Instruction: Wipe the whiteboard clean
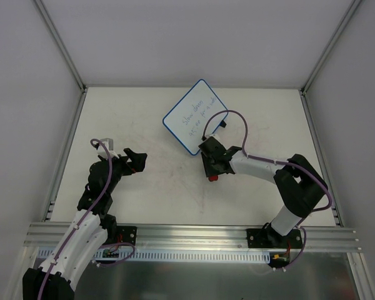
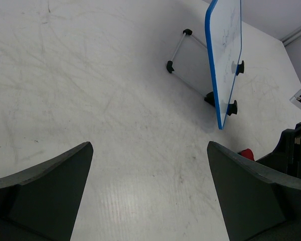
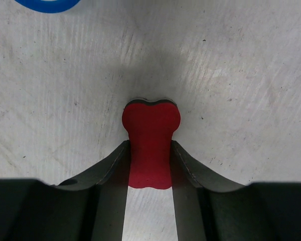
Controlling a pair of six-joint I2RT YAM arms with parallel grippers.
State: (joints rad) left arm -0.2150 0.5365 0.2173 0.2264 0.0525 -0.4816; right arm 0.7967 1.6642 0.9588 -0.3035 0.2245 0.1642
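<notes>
1. Two pincers are in play, and they could hardly differ more. The left pincer (image 1: 135, 160) gapes wide over bare table (image 1: 131, 112), holding nothing, well apart from the board.
2. Over on the right, the right pincer (image 3: 149, 144) has a finger pressed to each side of the red eraser (image 3: 150, 118), right at its narrow waist. That reads as a grip, with the eraser lying low on the table.
3. The whiteboard (image 1: 195, 117) sits at the far middle of the table, just beyond the right pincer. It is turned corner-on to the arms, with handwritten lines across its face.
4. Seen from the left wrist, it is not lying flat. It stands propped on its edge, with a thin wire stand (image 2: 178, 48) behind it and two black feet (image 2: 233, 107) along one edge.
5. Handling call: the panel looks thin, stiff and light, and its face is smooth and glossy, so expect it to be slippery. A board this light on so slim a prop will likely skid or fold back under a wiping push.
6. Best hold, I'd say, is the blue rim at a corner or side edge clear of the writing, pinched across the thickness. The face itself offers no purchase.
7. The idle left pincer looks like the natural brace, so the right can rub with light, even strokes towards the held side.
</notes>
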